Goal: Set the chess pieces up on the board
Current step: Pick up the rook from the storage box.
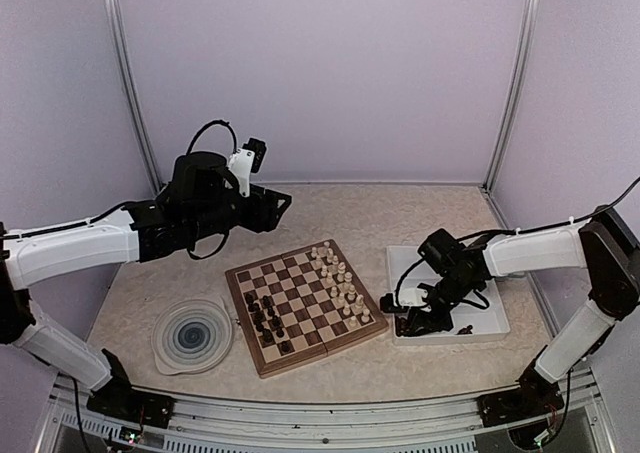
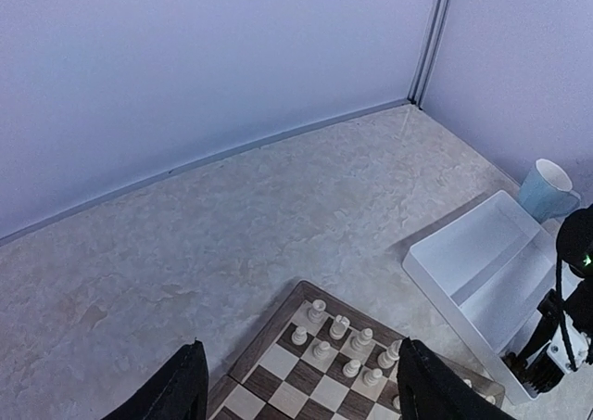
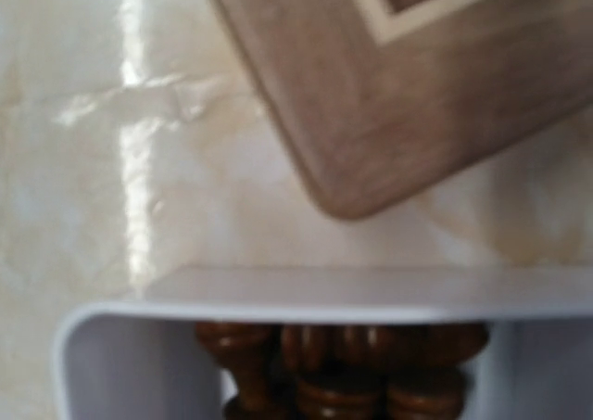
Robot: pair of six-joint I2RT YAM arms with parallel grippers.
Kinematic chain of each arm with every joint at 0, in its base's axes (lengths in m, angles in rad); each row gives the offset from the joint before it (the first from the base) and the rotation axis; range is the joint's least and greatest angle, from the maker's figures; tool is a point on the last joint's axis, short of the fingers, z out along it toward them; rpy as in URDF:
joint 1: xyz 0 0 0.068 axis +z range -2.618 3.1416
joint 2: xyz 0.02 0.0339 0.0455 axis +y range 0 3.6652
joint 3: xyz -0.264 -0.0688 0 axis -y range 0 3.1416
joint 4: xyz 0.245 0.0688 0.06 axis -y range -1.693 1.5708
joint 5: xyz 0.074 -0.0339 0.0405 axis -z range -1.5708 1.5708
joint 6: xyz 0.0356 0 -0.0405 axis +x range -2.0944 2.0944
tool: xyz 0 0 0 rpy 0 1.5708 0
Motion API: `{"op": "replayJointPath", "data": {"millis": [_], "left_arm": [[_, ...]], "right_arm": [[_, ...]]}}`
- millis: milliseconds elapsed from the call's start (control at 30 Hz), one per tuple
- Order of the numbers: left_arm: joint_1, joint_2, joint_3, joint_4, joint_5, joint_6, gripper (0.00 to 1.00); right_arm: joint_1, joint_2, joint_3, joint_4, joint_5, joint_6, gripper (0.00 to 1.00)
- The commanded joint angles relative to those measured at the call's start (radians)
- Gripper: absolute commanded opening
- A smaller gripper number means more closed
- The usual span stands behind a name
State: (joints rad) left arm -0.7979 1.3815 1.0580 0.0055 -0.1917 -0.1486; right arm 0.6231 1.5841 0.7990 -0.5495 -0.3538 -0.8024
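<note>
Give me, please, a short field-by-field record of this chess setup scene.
board: mid-table; dark pieces on its left side, cream pieces on its right
tray: white, right of the board, loose dark pieces inside
plate: blue-swirl, left of the board
left gripper: open, raised behind the board
right gripper: down in the tray by the loose dark pieces; grip unclear

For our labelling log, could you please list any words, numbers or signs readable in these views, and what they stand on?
None: no text shows on the checkered wooden chessboard, the white rectangular tray, the round blue-swirl plate or the pale blue mug.
</note>
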Motion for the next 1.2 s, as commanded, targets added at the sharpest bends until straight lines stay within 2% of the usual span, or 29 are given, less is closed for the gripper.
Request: {"op": "replayJointPath", "data": {"millis": [0,133,333,500,667,867,1167], "left_arm": [[-0.031,0.019,0.034,-0.023,-0.010,-0.002,0.69],[-0.074,0.039,0.042,-0.014,0.023,0.009,0.69],[-0.136,0.109,0.060,0.063,0.098,0.000,0.69],[-0.143,0.164,0.032,0.167,0.173,-0.099,0.69],[-0.145,0.229,0.034,0.252,0.326,-0.184,0.62],[-0.175,0.318,0.041,0.398,0.451,-0.268,0.61],[-0.205,0.461,0.147,0.445,0.545,-0.370,0.59]], "right_arm": [[0.013,0.031,-0.038,0.035,0.086,0.003,0.19],[0.004,-0.049,-0.022,-0.026,0.082,-0.001,0.12],[-0.019,-0.168,0.007,-0.110,0.023,-0.002,0.09],[-0.073,-0.215,0.028,-0.135,-0.054,0.015,0.06],[-0.134,-0.255,0.087,-0.155,-0.179,0.049,0.05],[-0.144,-0.280,0.157,-0.120,-0.304,0.132,0.06],[-0.135,-0.245,0.229,-0.069,-0.207,0.195,0.08]]}}
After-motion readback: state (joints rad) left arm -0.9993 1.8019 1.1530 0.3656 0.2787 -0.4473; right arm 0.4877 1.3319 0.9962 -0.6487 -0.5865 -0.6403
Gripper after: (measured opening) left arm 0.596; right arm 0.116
